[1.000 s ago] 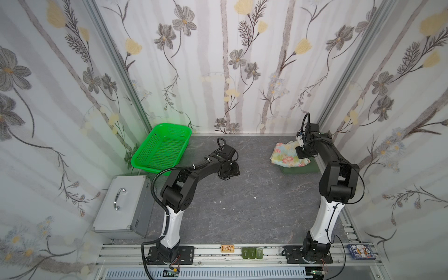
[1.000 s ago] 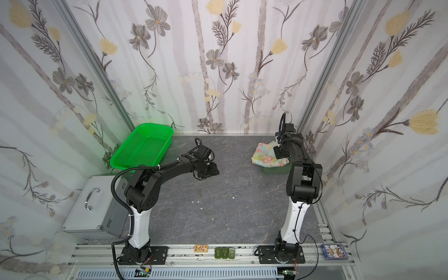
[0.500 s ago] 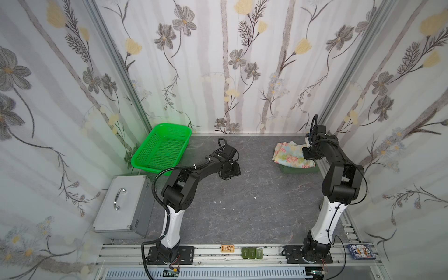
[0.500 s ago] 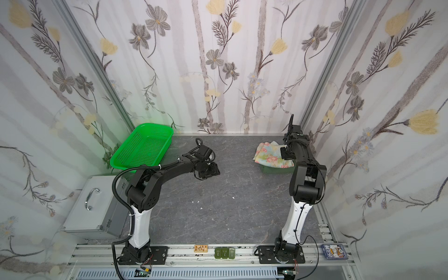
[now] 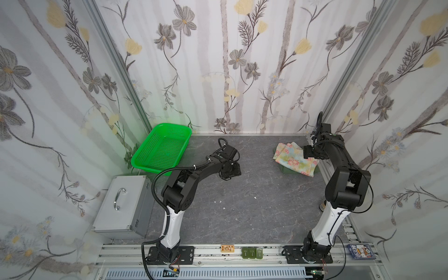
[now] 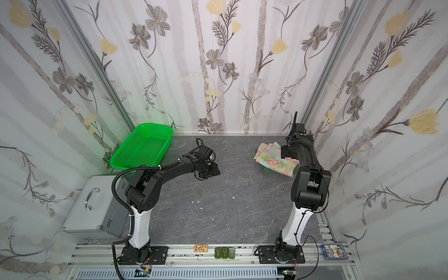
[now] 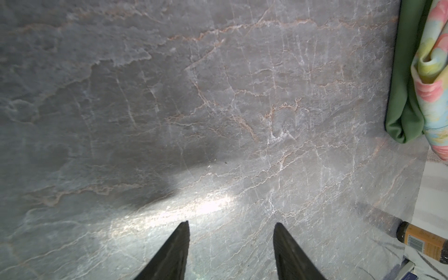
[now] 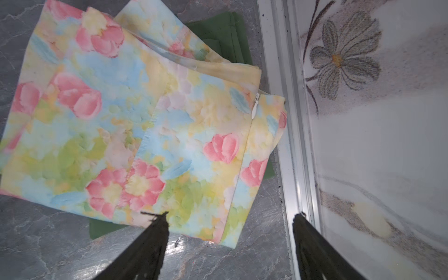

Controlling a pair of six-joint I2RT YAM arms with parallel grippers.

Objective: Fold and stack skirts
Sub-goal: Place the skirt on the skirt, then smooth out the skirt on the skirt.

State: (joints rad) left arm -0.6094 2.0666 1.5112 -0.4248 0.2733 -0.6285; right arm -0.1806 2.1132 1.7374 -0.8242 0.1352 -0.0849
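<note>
Stacking looks done: floral skirt [image 8: 135,126] lies folded on green skirt [image 8: 218,36], so my right gripper [image 8: 233,214] hangs released above; left gripper [image 7: 231,223] hovers aside, parted and empty.

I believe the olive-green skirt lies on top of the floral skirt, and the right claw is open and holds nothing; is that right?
Not quite: the order is reversed. The floral skirt lies on top of the olive-green skirt, which only peeks out under its edges, as the right wrist view shows. The right claw is indeed open and holds nothing.
</note>
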